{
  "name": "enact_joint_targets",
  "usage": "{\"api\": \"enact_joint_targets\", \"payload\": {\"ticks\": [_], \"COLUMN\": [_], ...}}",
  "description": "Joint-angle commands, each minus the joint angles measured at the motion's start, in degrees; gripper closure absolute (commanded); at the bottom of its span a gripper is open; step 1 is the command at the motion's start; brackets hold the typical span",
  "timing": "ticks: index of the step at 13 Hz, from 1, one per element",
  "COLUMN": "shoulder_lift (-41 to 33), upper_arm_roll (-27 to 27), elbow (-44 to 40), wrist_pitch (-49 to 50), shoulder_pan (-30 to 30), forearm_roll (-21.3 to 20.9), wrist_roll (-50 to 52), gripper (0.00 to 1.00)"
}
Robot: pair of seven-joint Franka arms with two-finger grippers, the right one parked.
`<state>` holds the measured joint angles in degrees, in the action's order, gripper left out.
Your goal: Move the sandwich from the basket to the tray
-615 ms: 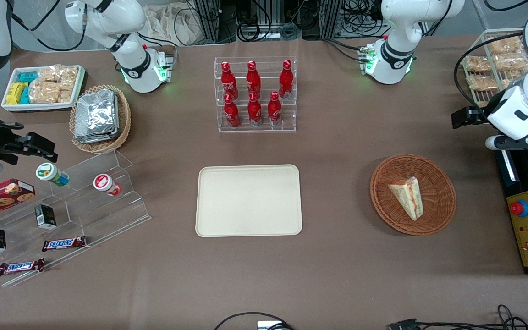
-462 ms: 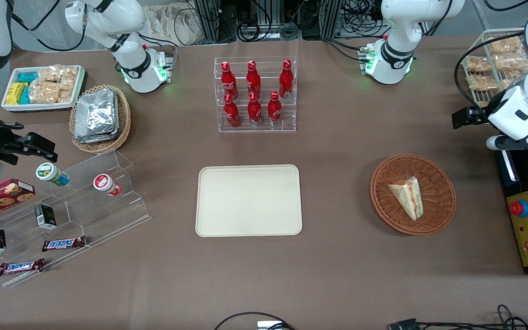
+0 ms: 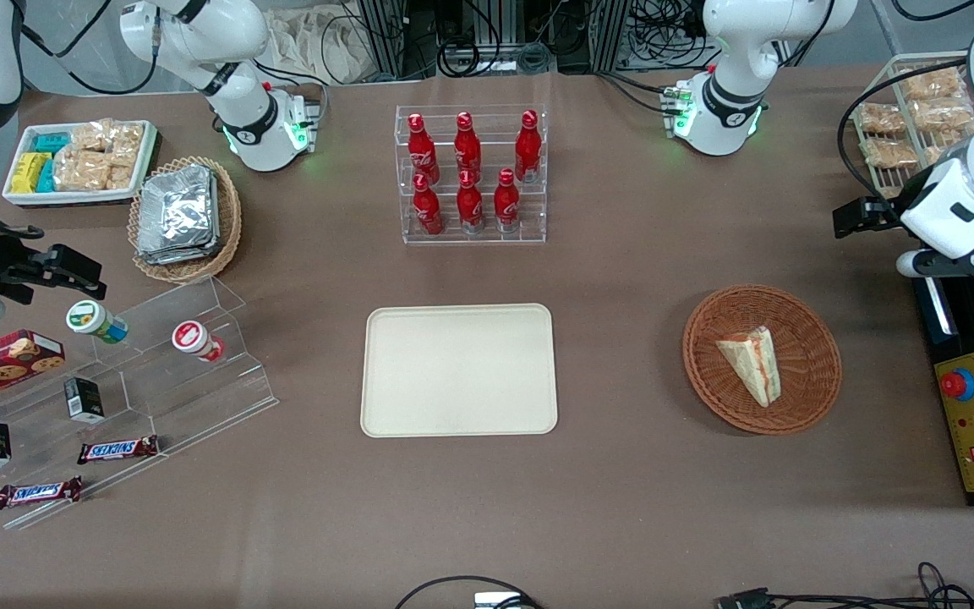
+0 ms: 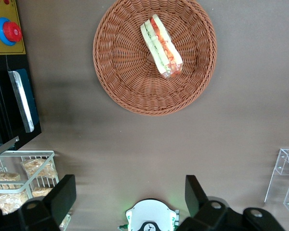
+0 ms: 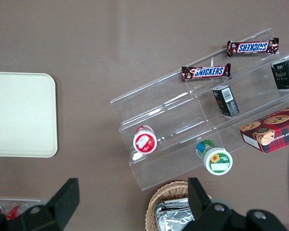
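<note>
The claw (image 4: 127, 197) hangs high above the desk (image 3: 622, 499), fingers (image 4: 62, 195) spread wide and empty, away from the basket (image 3: 817, 372). The sandwich (image 3: 752, 362) lies in that basket, at 3 o'clock from the bare tray (image 3: 458, 370) at the desk's middle.

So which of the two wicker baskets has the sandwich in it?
The reddish-brown basket near the gripper, with the sandwich in it. The lighter tan basket toward the parked arm's end holds foil packets.
</note>
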<state>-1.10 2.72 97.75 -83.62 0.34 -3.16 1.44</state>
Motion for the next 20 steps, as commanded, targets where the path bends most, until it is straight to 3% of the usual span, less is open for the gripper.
{"api": "enact_joint_targets", "payload": {"ticks": [1,6,9,16,20], "shoulder_lift": [-0.40,4.25,10.92,25.51,27.55], "upper_arm_roll": [-0.78,-0.96,-0.78,-0.43,-0.43], "elbow": [0.77,0.77,0.95,1.56,11.03], "wrist_pitch": [-1.54,-5.75,-12.16,-23.68,-38.42], "shoulder_pan": [-0.87,-0.78,-1.22,-1.48,-1.48], "forearm_roll": [0.70,2.80,5.78,6.23,6.23], "wrist_roll": [0.93,7.94,16.28,29.74,30.20], "gripper": [0.00,0.00,0.00,0.00,0.00]}}
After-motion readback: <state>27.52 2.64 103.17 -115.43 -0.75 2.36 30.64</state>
